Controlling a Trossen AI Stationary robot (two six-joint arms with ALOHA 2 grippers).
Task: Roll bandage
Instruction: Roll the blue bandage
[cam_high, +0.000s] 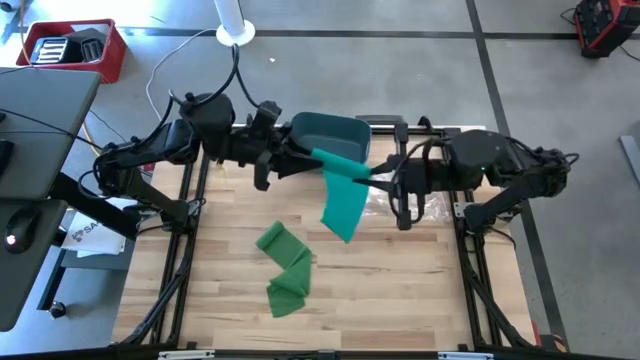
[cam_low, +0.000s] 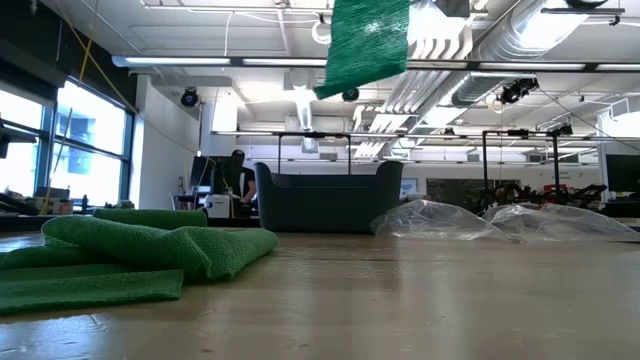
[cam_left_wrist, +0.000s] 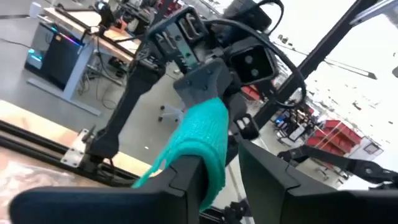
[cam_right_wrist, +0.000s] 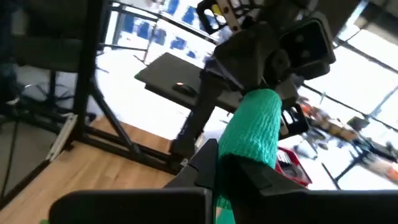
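A green bandage roll (cam_high: 335, 163) hangs level in the air between my two grippers, above the table's far middle. Its loose tail (cam_high: 345, 212) drops from the roll and ends above the boards (cam_low: 365, 45). My left gripper (cam_high: 300, 158) comes level from the left; its fingers stand apart around the roll's left end (cam_left_wrist: 202, 134). My right gripper (cam_high: 372, 180) comes level from the right and is shut on the roll's other end. A second green bandage (cam_high: 285, 265) lies crumpled on the table's wood, nearer the front. My left gripper has the roll's left end between its open fingers; the bandage lies against one finger (cam_left_wrist: 186, 177), and the other finger (cam_left_wrist: 267, 180) stands clear of it. My right gripper pinches the roll's right end (cam_right_wrist: 252, 134) between its two fingers, level from the table's right and along the roll. The roll is lifted clear and the tail hangs slack below it.
A dark teal bin (cam_high: 330, 135) stands at the far edge, right behind the roll. Crumpled clear plastic bags (cam_high: 385, 205) lie under my right gripper. The wooden table (cam_high: 400, 290) has bare boards at the front right. A red crate (cam_high: 75, 50) sits off the table, far left.
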